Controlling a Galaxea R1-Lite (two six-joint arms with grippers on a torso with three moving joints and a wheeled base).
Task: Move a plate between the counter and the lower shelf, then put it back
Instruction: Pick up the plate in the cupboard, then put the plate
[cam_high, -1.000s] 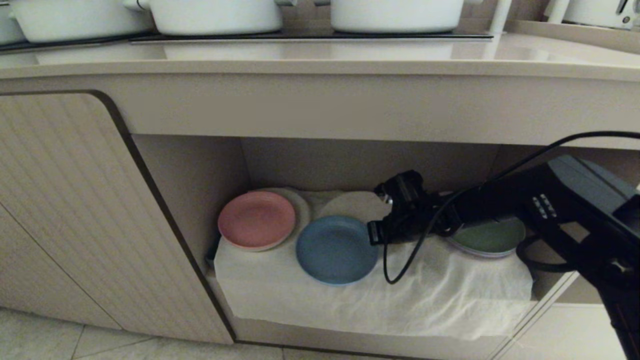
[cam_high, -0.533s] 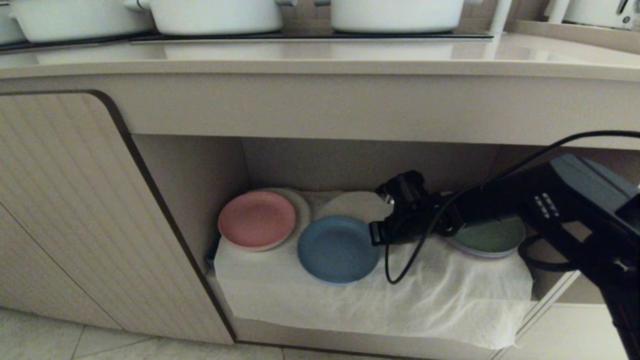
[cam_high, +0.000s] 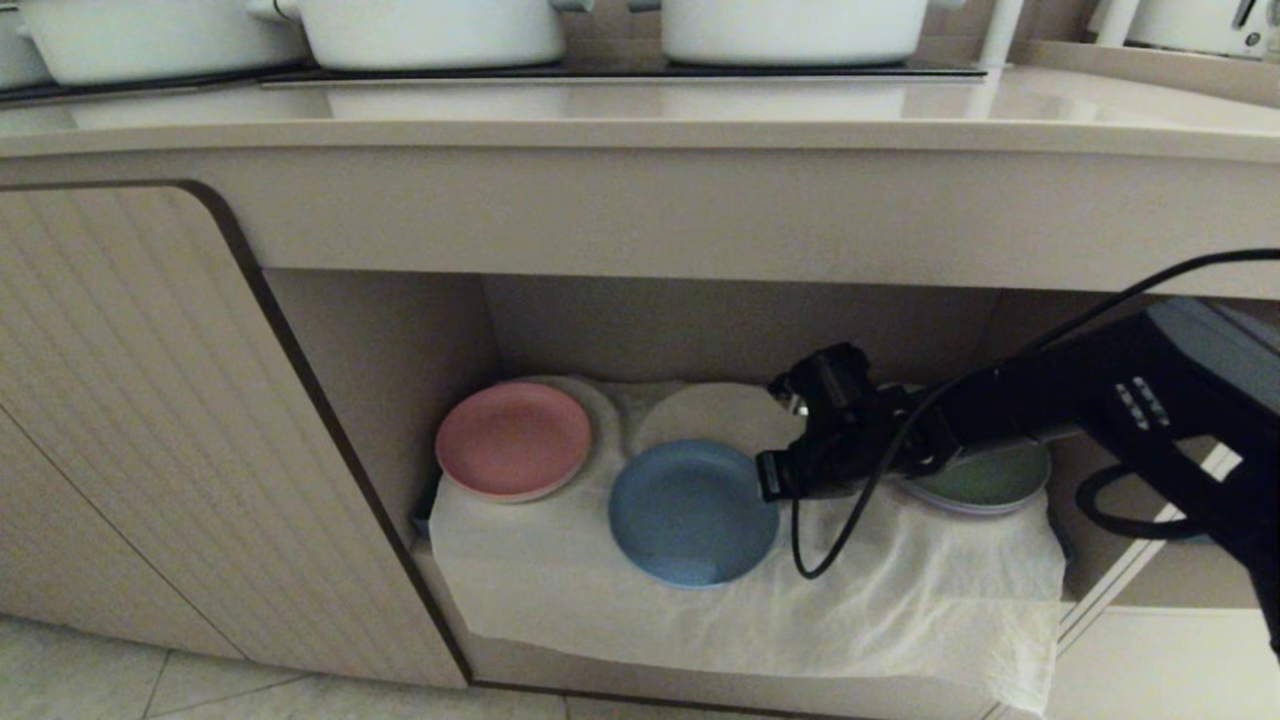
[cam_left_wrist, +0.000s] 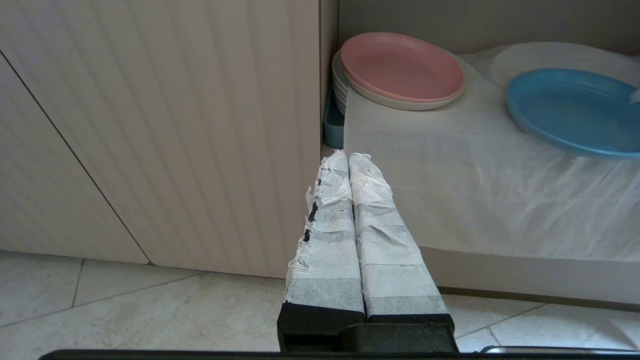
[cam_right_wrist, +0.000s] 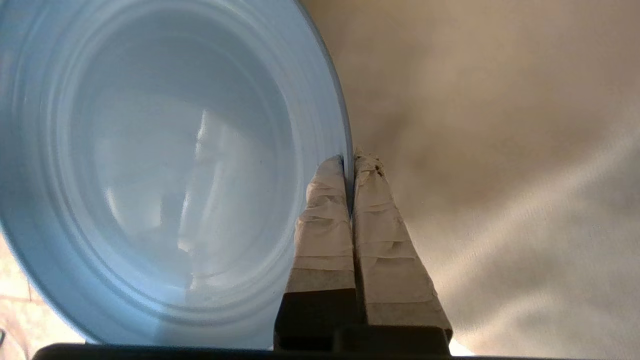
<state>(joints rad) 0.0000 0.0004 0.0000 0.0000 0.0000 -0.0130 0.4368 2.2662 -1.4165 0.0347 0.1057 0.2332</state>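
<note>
Right gripper (cam_high: 770, 478) reaches into the lower shelf (cam_high: 720, 330) from the right side, level with the plate (cam_high: 694, 512). In the right wrist view the two taped fingers (cam_right_wrist: 325, 200) are pressed together on the plate's rim, one on the upper face and one beneath: an edge pinch, sensible for a shallow plate that offers no other hold.

Plate sits at the middle of the shelf on the white cloth (cam_high: 900, 590), toward the front edge. Behind it, a round hump (cam_high: 715, 415) under the cloth; likely where this plate rests when stowed. Whether the plate's far edge touches the cloth or is lifted clear cannot be settled from the head view.

Pink plate (cam_high: 512, 438) on a pale stack at left, green plate (cam_high: 985, 475) at right, partly behind the arm. Both apart from the blue one, so there is room to draw it out.

Left gripper (cam_left_wrist: 350, 165) is parked low before the ribbed cabinet door (cam_left_wrist: 150, 125), fingers pressed together, holding nothing.

Counter (cam_high: 640, 115) overhead carries white pots (cam_high: 430, 30). Judgement: the plate must clear the counter's thick front edge on the way up. The cable (cam_high: 830, 530) hangs over the cloth and could snag it.
</note>
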